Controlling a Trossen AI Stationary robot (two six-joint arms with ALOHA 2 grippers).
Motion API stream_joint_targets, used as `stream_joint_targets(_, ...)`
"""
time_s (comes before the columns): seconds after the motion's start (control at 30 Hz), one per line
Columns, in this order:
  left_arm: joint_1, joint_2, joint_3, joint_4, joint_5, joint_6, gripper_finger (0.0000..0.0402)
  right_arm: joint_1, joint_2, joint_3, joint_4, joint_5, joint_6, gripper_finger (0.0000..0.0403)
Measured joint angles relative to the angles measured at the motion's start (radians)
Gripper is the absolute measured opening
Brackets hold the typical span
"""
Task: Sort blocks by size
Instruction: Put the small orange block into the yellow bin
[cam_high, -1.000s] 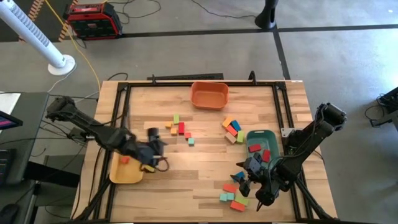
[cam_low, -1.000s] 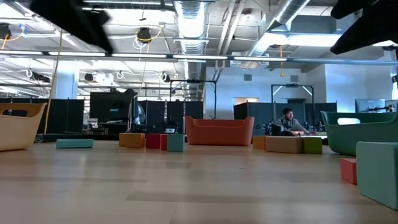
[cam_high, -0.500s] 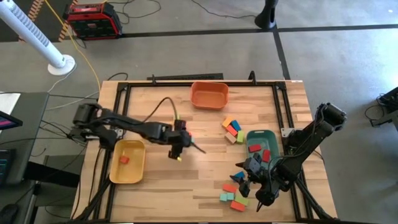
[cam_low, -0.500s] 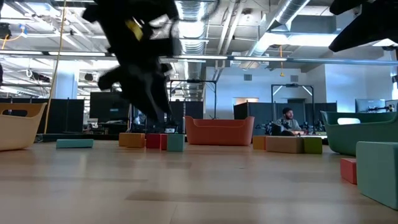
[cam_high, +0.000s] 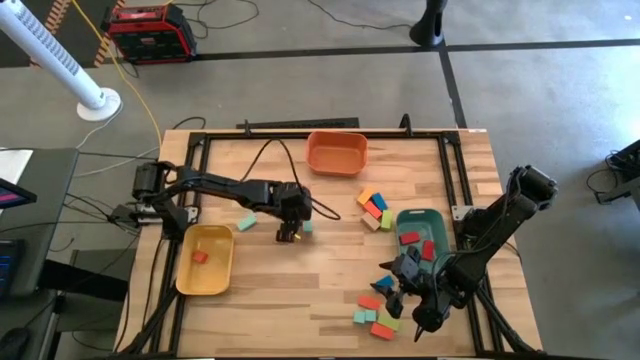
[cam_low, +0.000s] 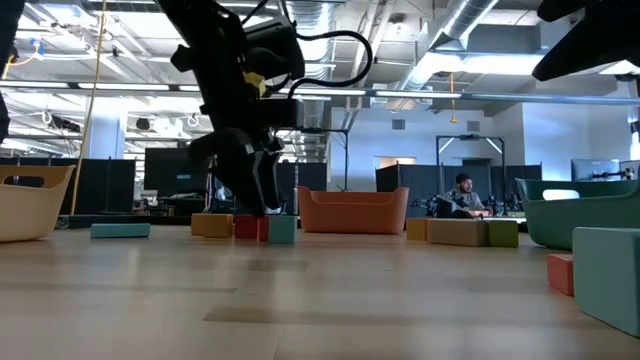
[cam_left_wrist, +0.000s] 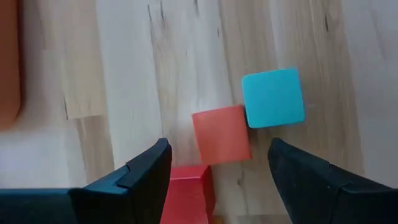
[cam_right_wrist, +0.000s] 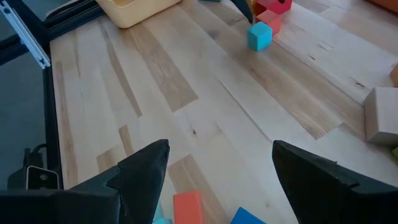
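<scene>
Presently the left gripper hangs over the middle of the table with its fingers spread apart and nothing between them. Its wrist view looks straight down on a salmon-red cube, a red block touching that cube's near side, and a light-blue cube touching the cube's far corner. From the low view, the gripper's tips stand just above the small row of blocks on the wood.

Right gripper: parked raised near the right front of the table, fingers wide apart, holding nothing. Just beside it lies a cluster of blocks in orange, green and teal.

Further blocks noted: a teal bar lying alone beside the left arm; a mixed group between the table's centre and the green tray, which holds several red pieces; one red block in the yellow tray at the left front. An orange tray sits at the back edge.
</scene>
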Motion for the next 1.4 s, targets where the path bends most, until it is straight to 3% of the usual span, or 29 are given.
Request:
stream_joint_targets(0.1, 0.009, 0.022, 0.0, 0.011, 0.041, -0.003, 0.0256, 0.0, 0.0, 0.0, 0.0, 0.01, -0.007, 0.0317)
stream_joint_targets(0.43, 0.014, 0.096, 0.0, 0.066, 0.001, -0.053, 0.025, 0.0, 0.0, 0.0, 0.004, 0.023, -0.002, 0.0317)
stream_joint_targets(0.57, 0.013, 0.099, 0.0, 0.125, -0.004, -0.064, 0.0219, 0.001, 0.0, 0.0, 0.004, 0.022, 0.007, 0.0317)
stream_joint_targets(0.8, 0.014, 0.094, 0.001, 0.099, -0.015, -0.064, 0.0127, 0.001, 0.0, 0.0, 0.005, 0.023, 0.01, 0.0317)
stream_joint_targets(0.93, 0.012, 0.082, 0.002, 0.023, -0.019, -0.071, 0.0125, 0.001, 0.0, 0.0, 0.006, 0.023, 0.01, 0.0317)
stream_joint_targets(1.13, -0.03, 0.012, -0.001, -0.084, -0.026, -0.136, 0.0125, 0.001, 0.0, 0.0, 0.012, 0.023, 0.012, 0.0317)
stream_joint_targets(1.4, -0.178, -0.228, 0.0, -0.304, -0.114, -0.295, 0.0125, 0.006, 0.0, 0.0, 0.033, 0.038, 0.01, 0.0317)
